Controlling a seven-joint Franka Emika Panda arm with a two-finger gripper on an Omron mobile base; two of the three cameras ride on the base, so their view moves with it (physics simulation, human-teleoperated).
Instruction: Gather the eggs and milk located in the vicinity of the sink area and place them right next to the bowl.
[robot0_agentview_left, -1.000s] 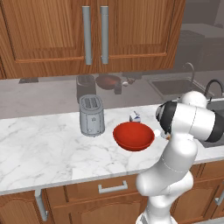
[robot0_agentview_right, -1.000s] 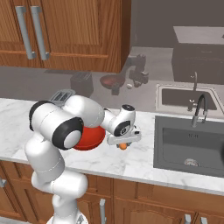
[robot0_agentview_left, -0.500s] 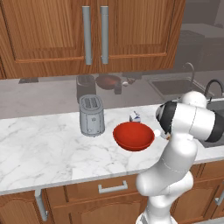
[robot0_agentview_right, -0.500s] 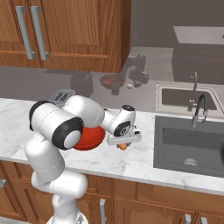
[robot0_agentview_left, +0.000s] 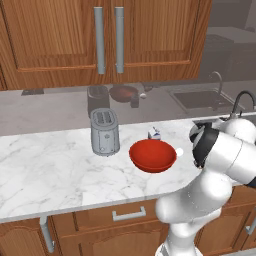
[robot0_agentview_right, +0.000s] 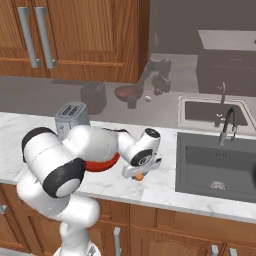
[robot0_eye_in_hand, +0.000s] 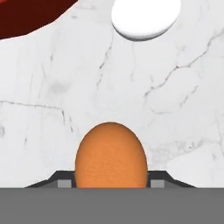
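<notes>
We see our gripper (robot0_eye_in_hand: 111, 186) with its fingers clamped on the orange-brown egg (robot0_eye_in_hand: 111, 155), which sits right between them just above the marble counter (robot0_eye_in_hand: 65, 96). Beyond the fingers lies the white egg (robot0_eye_in_hand: 145, 17), and off to one side of it the rim of the red bowl (robot0_eye_in_hand: 30, 15); the milk carton (robot0_agentview_left: 154, 133) stands just behind the bowl.

Pretty clearly a home kitchen. Marble counter (robot0_agentview_left: 60, 170) under wood cabinets (robot0_agentview_left: 107, 37), with a toaster (robot0_agentview_left: 104, 132) left of the sink (robot0_agentview_right: 215, 162).

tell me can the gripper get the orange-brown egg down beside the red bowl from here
Probably yes. The gripper holds the orange-brown egg low over bare marble counter, with the red bowl close by and the white egg lying clear ahead.
</notes>
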